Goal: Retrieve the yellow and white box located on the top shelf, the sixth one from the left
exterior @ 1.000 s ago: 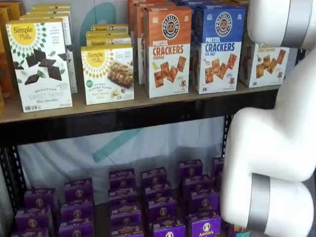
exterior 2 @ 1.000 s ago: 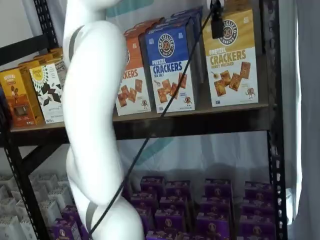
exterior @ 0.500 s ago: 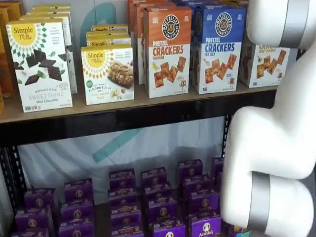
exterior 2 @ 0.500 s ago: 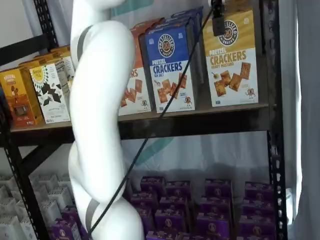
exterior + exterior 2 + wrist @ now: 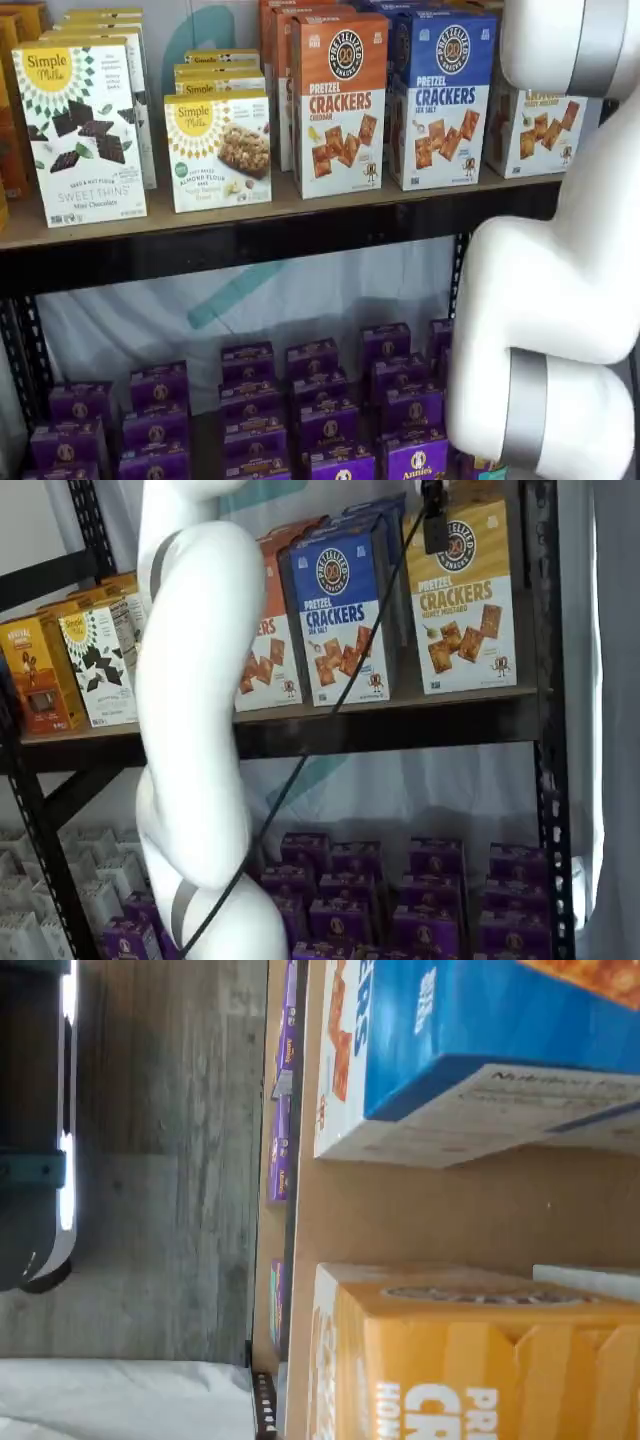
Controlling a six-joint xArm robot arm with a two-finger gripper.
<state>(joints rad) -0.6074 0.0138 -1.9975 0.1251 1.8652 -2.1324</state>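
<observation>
The yellow box (image 5: 465,600) stands upright at the right end of the top shelf (image 5: 250,215), near the front edge, just right of the blue box (image 5: 340,620) with a narrow gap between them; in a shelf view (image 5: 535,130) the white arm (image 5: 560,300) covers its right edge and top; the orange box (image 5: 340,100) stands left of the blue one, and further left are two Simple Mills boxes (image 5: 80,130) with more cartons ranked behind them. The gripper (image 5: 433,525) shows in one shelf view only, as a black finger hanging from the top edge in front of the yellow box's upper left corner, with a black cable (image 5: 330,705) running down and left from it across the blue box; the finger alone does not show the gap, yet the jaws stand spread wide and hold nothing, since the yellow box sits on the board. The wrist view is turned on its side; it takes in the yellow box's lid (image 5: 450,1360) and the blue box's side panel (image 5: 480,1020), with bare tan board between them, and the grey floor far beyond the shelf's front rail. On the lower level sit rows of purple boxes (image 5: 320,400).
</observation>
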